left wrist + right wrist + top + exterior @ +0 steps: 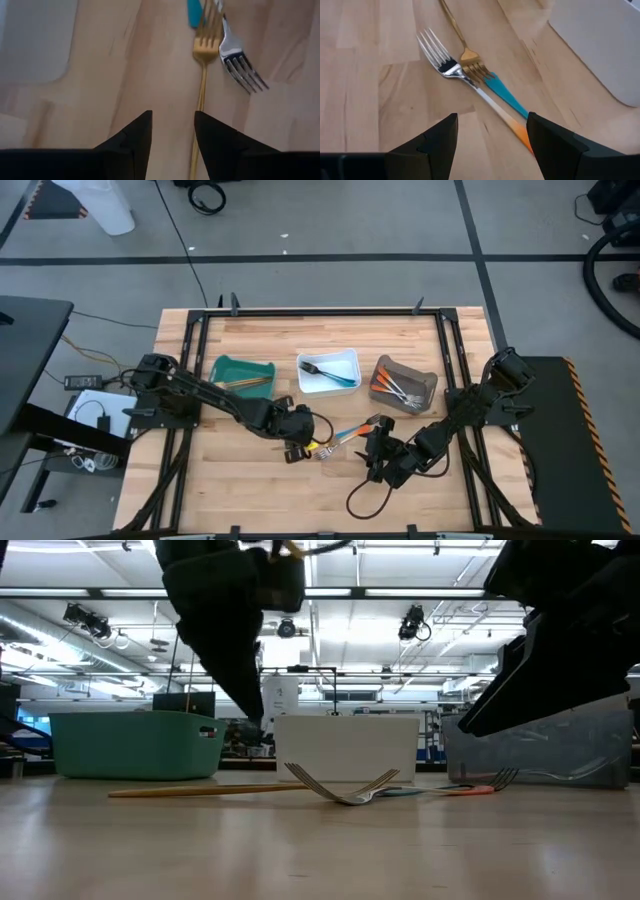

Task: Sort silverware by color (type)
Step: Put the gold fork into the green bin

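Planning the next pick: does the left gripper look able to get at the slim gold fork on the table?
Probably yes: the left gripper is open, the gold fork lies just ahead, handle unobstructed; a silver fork crowds its tines.

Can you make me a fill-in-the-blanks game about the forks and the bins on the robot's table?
1. The gold fork lies on the bare ____.
2. The bin nearest the left gripper is colored ____.
3. The middle bin, between the other two, is ____.
4. The right gripper has its fingers ____.

Missing words: table; teal; white; open
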